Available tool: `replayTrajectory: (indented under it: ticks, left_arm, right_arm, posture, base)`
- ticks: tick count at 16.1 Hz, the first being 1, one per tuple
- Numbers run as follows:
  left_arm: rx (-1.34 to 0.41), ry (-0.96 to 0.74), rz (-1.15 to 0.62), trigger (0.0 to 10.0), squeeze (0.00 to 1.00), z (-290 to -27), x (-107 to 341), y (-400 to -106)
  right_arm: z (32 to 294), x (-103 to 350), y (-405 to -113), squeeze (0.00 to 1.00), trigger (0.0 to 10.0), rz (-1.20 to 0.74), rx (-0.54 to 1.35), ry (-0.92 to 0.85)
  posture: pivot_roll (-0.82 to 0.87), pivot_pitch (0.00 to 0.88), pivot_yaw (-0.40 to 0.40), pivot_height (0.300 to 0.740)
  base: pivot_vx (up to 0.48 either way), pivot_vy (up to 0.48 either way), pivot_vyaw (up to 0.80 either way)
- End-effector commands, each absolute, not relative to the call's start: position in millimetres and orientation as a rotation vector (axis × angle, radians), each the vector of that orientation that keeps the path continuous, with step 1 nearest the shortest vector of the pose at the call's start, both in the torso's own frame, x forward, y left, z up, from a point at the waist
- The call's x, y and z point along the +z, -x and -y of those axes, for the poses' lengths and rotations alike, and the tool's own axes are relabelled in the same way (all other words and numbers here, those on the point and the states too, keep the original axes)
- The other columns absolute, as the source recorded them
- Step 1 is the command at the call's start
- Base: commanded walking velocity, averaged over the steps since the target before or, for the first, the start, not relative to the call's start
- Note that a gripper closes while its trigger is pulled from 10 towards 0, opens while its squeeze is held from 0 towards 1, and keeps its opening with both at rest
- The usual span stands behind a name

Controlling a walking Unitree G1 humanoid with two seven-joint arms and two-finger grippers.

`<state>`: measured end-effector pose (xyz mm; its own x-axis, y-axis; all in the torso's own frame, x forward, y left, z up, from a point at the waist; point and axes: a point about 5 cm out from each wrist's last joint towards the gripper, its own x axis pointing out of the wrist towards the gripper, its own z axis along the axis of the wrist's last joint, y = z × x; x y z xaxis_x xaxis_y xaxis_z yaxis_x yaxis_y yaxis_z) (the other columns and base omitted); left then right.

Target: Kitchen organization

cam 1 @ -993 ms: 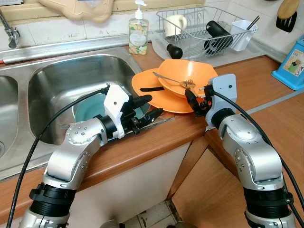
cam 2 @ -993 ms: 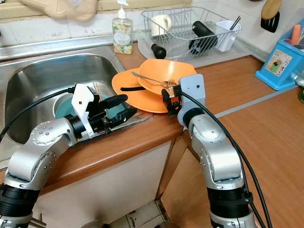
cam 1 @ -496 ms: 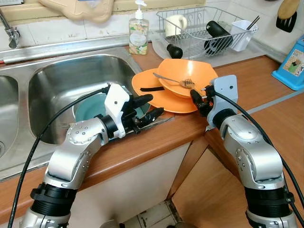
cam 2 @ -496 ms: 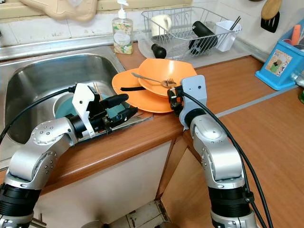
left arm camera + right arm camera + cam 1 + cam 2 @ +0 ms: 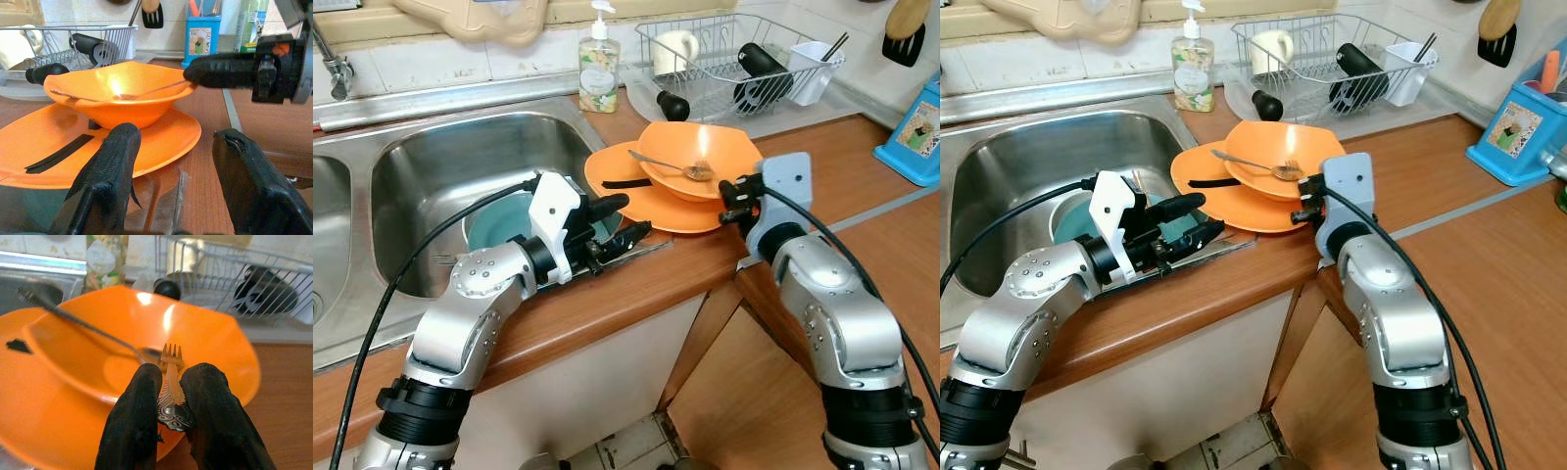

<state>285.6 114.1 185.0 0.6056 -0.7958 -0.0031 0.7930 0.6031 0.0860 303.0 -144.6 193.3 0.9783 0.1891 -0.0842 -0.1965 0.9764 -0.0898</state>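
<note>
A: Right gripper [image 5: 168, 404] at the near rim of the bowl [image 5: 700, 157], fingers [image 5: 134, 423] pinched on the handle of the fork [image 5: 170, 367]. Tines resting inside the bowl, just beside the head of the spoon [image 5: 668, 164]. Bowl stacked on the plate [image 5: 636, 191], plate on the worktop [image 5: 842, 166] beside the sink [image 5: 440, 157].

B: Left gripper [image 5: 617, 220]?

A: Low over the sink's edge, fingers [image 5: 110, 174] wide apart, holding nothing. Teal dish [image 5: 494, 220] in the basin beneath. Plate rim just ahead of the fingertips in the left wrist view.

B: Step in hand, as judged?

A: Removing the fork from the bowl, probably for the white cutlery cup [image 5: 815, 69] in the rack [image 5: 724, 59]. Destination a guess only.

B: Doing it well?

A: Lift straight up first, clear of the rim, before any swing toward the rack. Grip set far out on the handle's end, so tines likely to droop; firm closure and a slow, level carry advised. Spoon touching or nearly touching the tines: watch for it dragging along or flicking out. Bowl merely stacked, not held, so no sideways pull against its wall.

B: Any use for the left gripper?

A: Possibly steadying the plate's near edge. Otherwise best kept low and out of the right arm's path.
</note>
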Motion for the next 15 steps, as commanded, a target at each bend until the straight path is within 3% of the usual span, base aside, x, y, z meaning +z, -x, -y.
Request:
replayTrajectory:
  ticks: [1, 9, 10, 11, 12, 15]
  left_arm:
    - [-0.939, -0.096, 0.064, 10.0, 0.00, -111, 194, -287]
    - [-0.954, -0.102, 0.074, 10.0, 0.00, -109, 196, -286]
    - [-0.958, -0.101, 0.075, 10.0, 0.00, -108, 195, -286]
    - [-0.960, -0.101, 0.074, 10.0, 0.00, -108, 195, -286]
    - [-0.964, -0.100, 0.074, 10.0, 0.00, -107, 195, -285]
    - [-0.967, -0.098, 0.072, 10.0, 0.00, -107, 194, -284]
  right_arm:
    - [152, 209, -305, 0.00, 0.0, -0.008, 0.163, 0.101]
    - [166, 237, -300, 0.00, 0.0, 0.126, 0.324, -0.058]
    - [171, 236, -298, 0.00, 10.0, 0.119, 0.348, -0.036]
    - [174, 235, -297, 0.11, 10.0, 0.112, 0.347, -0.034]
    - [178, 231, -294, 1.00, 10.0, 0.107, 0.350, -0.089]
    - [182, 226, -292, 1.00, 10.0, 0.100, 0.348, -0.123]
  posture:
    - [-0.19, 0.000, -0.027, 0.740]
    - [-0.20, 0.000, -0.022, 0.740]
    - [-0.20, 0.000, -0.022, 0.740]
    - [-0.20, 0.000, -0.022, 0.740]
    - [-0.20, 0.000, -0.022, 0.740]
    - [-0.20, 0.000, -0.018, 0.740]
  base:
    - [0.000, 0.000, 0.00]
    - [0.000, 0.000, 0.00]
    - [0.000, 0.000, 0.00]
    - [0.000, 0.000, 0.00]
    - [0.000, 0.000, 0.00]
    - [0.000, 0.000, 0.00]
